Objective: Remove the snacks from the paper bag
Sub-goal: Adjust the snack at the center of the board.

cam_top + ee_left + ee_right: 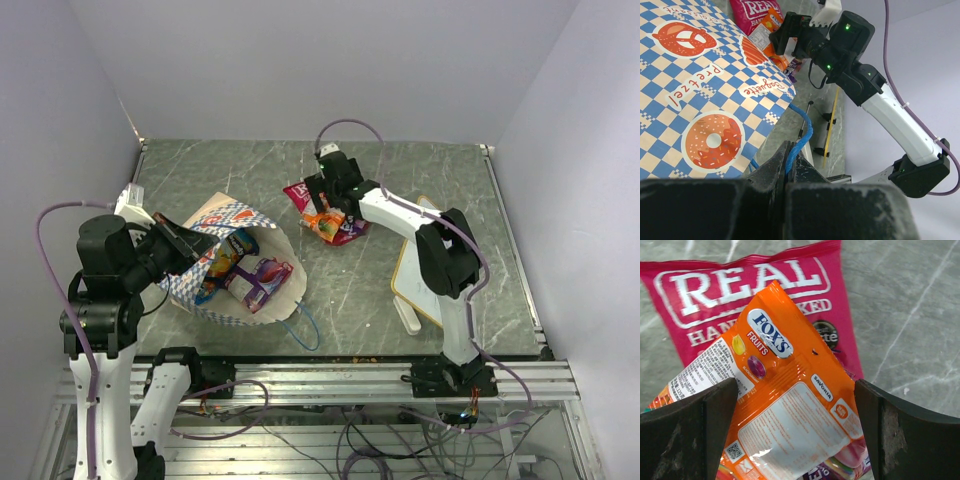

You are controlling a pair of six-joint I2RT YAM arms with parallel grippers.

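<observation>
Top external view: the right arm [400,215] reaches far across the worktop [350,280], wrist tipped down. The right jaws stand wide astride the orange packet [790,405], its long axis running away from them, overlapping the red bag [740,295] just beyond. The left jaws pinch the blue string handle [801,135] of the paper bag [705,100], which lies sideways beyond them.

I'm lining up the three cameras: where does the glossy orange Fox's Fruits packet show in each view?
Top external: glossy orange packet, middle of the picture.
Left wrist: the packet at top edge, left of centre.
Right wrist: the packet fills centre and bottom.
Shared landmark: large red bag with white lettering, partly under it.
</observation>
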